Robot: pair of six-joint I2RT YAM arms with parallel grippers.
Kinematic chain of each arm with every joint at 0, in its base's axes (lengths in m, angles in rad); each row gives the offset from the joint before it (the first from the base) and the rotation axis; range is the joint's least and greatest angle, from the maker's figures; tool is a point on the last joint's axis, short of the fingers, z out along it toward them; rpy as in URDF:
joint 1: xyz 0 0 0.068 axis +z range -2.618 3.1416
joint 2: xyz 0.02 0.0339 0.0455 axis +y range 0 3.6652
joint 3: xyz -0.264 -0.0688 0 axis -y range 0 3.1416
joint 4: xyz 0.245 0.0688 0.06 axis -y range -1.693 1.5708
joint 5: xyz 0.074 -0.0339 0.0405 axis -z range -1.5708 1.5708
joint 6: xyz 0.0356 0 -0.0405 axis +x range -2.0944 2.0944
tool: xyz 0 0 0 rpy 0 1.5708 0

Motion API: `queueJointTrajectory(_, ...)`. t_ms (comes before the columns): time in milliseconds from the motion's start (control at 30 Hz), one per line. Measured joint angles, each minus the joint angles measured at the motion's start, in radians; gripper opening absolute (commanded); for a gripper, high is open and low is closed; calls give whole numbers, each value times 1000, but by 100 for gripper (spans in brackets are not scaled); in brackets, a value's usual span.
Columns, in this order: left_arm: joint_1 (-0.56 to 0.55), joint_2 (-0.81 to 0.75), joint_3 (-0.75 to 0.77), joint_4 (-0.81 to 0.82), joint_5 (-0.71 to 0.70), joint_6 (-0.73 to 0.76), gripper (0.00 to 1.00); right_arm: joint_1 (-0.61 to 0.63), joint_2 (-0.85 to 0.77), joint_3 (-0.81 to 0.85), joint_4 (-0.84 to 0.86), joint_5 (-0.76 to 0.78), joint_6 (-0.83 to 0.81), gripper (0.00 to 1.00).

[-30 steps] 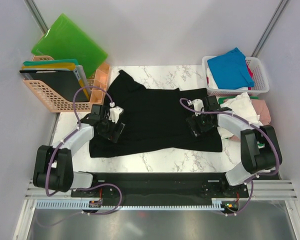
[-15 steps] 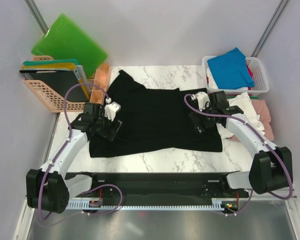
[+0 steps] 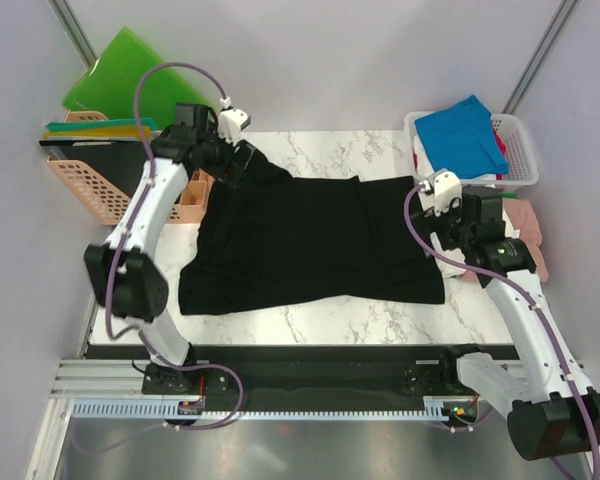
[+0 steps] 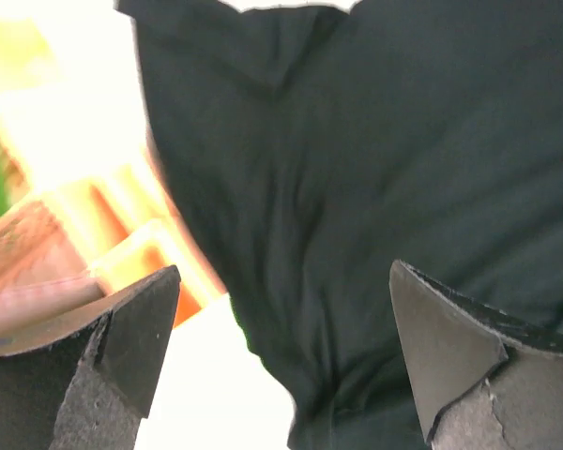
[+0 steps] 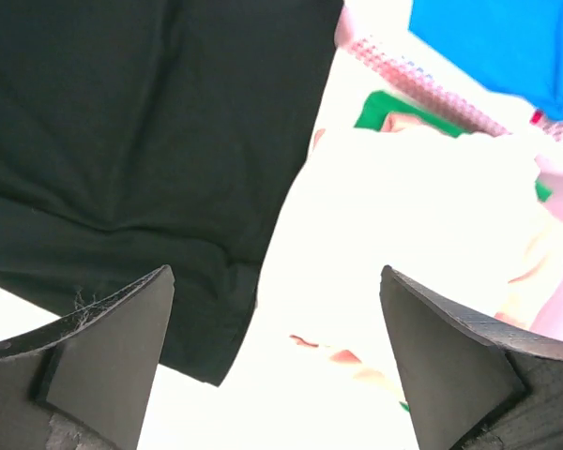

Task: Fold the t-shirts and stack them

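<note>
Apparently flattening the black t-shirt [image 3: 310, 240] on the counter [image 3: 320, 150]; left fingers [image 4: 131, 328], right fingers [image 5: 113, 337] spread, empty; next, pinching edges to fold.

I count at least six t-shirts: black t-shirt [image 3: 310, 240], blue t-shirt [image 3: 462, 132], white t-shirt [image 5: 450, 178], pink t-shirt [image 3: 530, 222], green t-shirt [image 5: 385, 108], red t-shirt. Two baskets: peach basket [image 3: 90, 195] far left, white basket [image 3: 518, 152] far right. One green board [image 3: 140, 85].

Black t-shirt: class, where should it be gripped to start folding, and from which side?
Likely its edges: the black t-shirt lies spread flat, so only borders can be pinched. Left gripper down onto the far-left flap; right gripper in from the right at the right edge.
</note>
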Motion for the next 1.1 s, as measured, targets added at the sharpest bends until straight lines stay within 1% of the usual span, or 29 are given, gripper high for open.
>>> queueJointTrajectory(33,0,75,77,-26,16,-11,100,-2,8,-8,1,3,-2,98)
queueJointTrajectory(100,0,257,288,-84,63,-40,100,-4,32,-27,3,6,-5,98)
queueJointTrajectory(200,5,554,652,-198,152,-84,100,-4,63,-45,5,6,-8,98)
queueJointTrajectory(233,6,626,737,-220,182,-96,100,-5,69,-48,7,6,-9,98)
queueJointTrajectory(300,11,732,834,-258,220,-120,100,-5,76,-52,16,6,-10,98)
queueJointTrajectory(333,13,762,846,-272,230,-129,100,-5,77,-53,21,6,-10,98)
queueJointTrajectory(467,27,819,835,-304,241,-150,100,-6,76,-78,63,3,-15,98)
queueJointTrajectory(567,35,813,763,-288,243,-151,100,-7,81,-117,88,-19,-18,98)
queueJointTrajectory(767,41,809,653,-241,238,-165,100,-9,172,-119,90,-70,-13,98)
queueJointTrajectory(833,40,782,584,-206,239,-170,100,-9,175,-119,107,-71,-6,98)
queueJointTrajectory(900,40,735,483,-163,234,-171,100,-10,185,-119,130,-78,-5,98)
queueJointTrajectory(967,39,698,419,-141,227,-171,100,-10,239,-88,122,-94,-4,98)
queueJointTrajectory(1100,38,626,332,-94,214,-167,100,-10,438,34,100,-120,18,98)
